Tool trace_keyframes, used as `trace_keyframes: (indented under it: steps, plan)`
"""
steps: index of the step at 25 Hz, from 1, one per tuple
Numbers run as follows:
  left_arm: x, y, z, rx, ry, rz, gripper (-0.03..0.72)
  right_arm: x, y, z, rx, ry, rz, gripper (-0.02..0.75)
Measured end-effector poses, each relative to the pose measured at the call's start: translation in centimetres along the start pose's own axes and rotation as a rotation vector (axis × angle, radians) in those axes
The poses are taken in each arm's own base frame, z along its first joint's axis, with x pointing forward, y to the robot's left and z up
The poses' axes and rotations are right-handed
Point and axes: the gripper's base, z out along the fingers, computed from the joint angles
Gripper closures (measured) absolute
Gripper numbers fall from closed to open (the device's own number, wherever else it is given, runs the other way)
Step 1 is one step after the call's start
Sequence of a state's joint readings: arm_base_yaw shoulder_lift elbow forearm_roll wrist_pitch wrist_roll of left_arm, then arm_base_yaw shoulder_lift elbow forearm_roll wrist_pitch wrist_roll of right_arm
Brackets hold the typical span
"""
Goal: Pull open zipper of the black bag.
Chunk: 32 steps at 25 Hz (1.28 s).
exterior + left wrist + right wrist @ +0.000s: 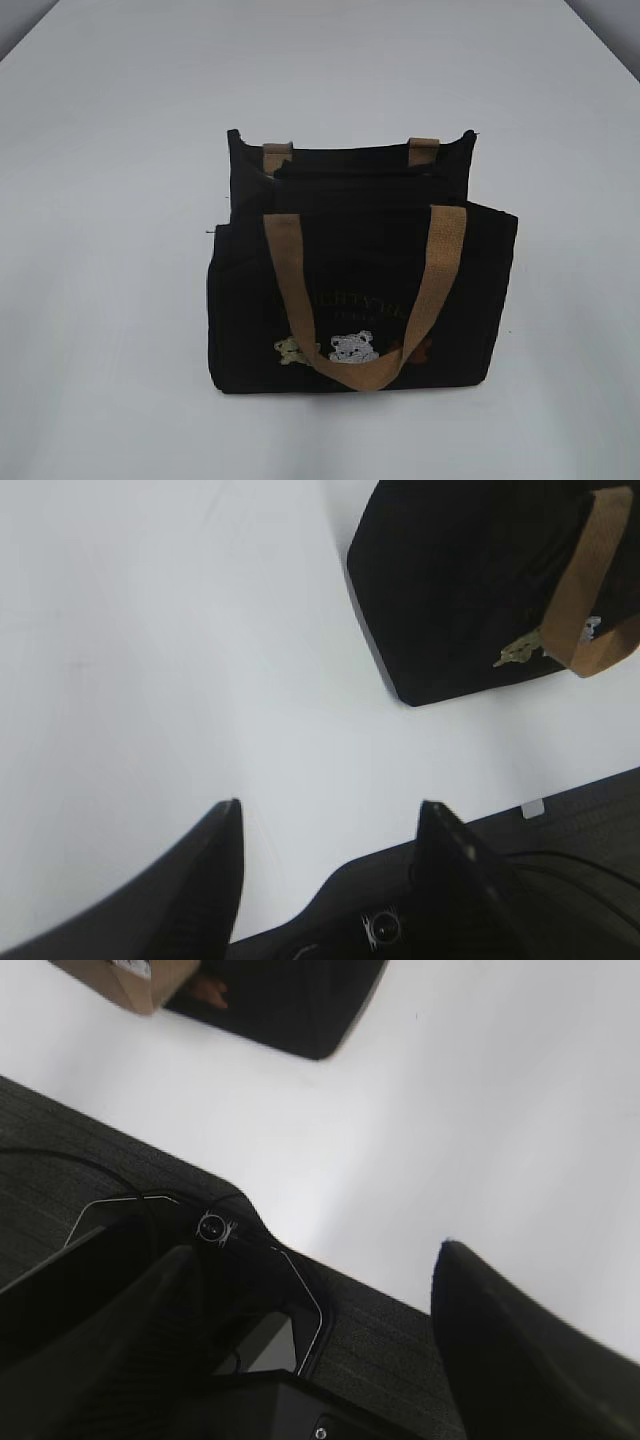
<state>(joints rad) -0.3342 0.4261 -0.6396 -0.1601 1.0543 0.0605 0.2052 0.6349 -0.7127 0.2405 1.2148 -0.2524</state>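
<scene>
While black bag point(360, 290) sits mid-table point(110, 250), both pincers point(328, 815) point(310, 1260) spread, empty, nr front edge.

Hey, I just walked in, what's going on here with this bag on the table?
Nothing is being handled at this moment. The black bag stands upright on the white table, its front tan handle hanging down over the embroidered bears. Neither arm shows in the exterior view. The left gripper and right gripper both hang open and empty near the table's edge, well clear of the bag. The zipper cannot be made out.
</scene>
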Motion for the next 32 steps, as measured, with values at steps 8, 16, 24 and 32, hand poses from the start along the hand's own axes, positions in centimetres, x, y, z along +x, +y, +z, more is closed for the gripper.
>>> trace_keyframes:
  steps: [8, 16, 24, 32]
  plan:
    - [5.3, 0.2, -2.7, -0.052, -0.237, 0.058, 0.271, 6.7, 1.0, 0.3, 0.051, -0.252, -0.040, 0.187]
    - [5.7, 0.6, -2.8, -0.101, -0.257, 0.080, 0.271, 8.0, 1.3, -0.6, 0.075, -0.381, -0.064, 0.187]
    - [5.7, 0.6, -2.8, -0.101, -0.257, 0.080, 0.271, 8.0, 1.4, -0.5, 0.070, -0.380, -0.063, 0.187]
    - [5.7, 0.6, -2.8, -0.101, -0.257, 0.080, 0.271, 8.0, 1.4, -0.5, 0.069, -0.380, -0.062, 0.187]
